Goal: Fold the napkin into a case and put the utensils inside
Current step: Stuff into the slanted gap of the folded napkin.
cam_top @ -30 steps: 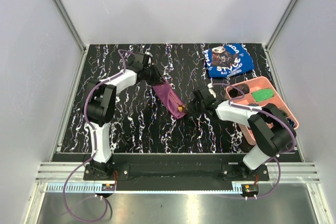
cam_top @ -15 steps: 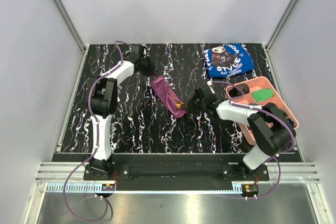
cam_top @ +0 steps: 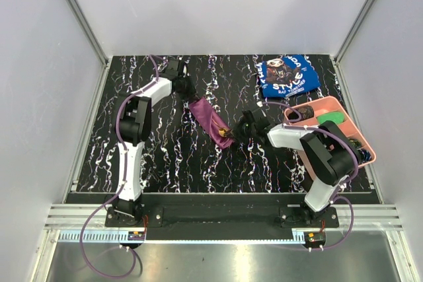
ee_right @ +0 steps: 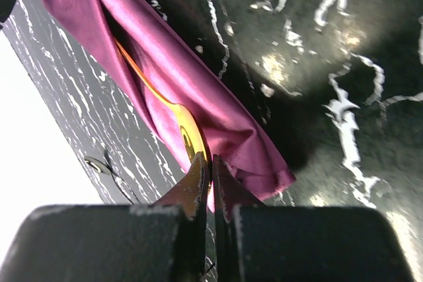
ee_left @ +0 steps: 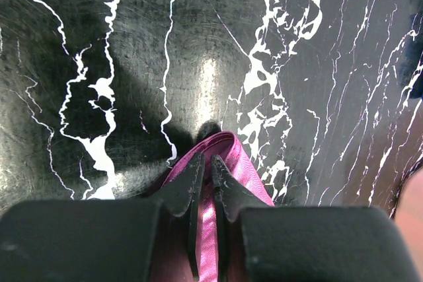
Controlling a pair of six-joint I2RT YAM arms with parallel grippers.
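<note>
The plum-purple napkin [cam_top: 210, 119] lies on the black marbled table as a narrow folded case, slanting from far left to near right. My left gripper [cam_top: 188, 94] is at its far end, and the left wrist view shows the jaws pinched on a fold of the napkin [ee_left: 232, 155] at the gripper's tips [ee_left: 206, 163]. The gold spoon [ee_right: 184, 129] lies inside the napkin's [ee_right: 198, 77] fold, handle buried and bowl sticking out at the near end [cam_top: 227, 131]. My right gripper [ee_right: 210, 164] is shut on the edge of the bowl, seen from above beside the napkin's near end [cam_top: 236, 130].
A blue cloth with white lettering [cam_top: 287, 75] lies at the far right. A pink compartment tray [cam_top: 338, 142] holding a green item [cam_top: 330, 119] stands at the right edge, just behind my right arm. Grey walls close in the table on three sides.
My left gripper has closed on the napkin's far end and drawn slightly to the far left. My right gripper has slid left with the spoon, which now sits deeper in the fold.
</note>
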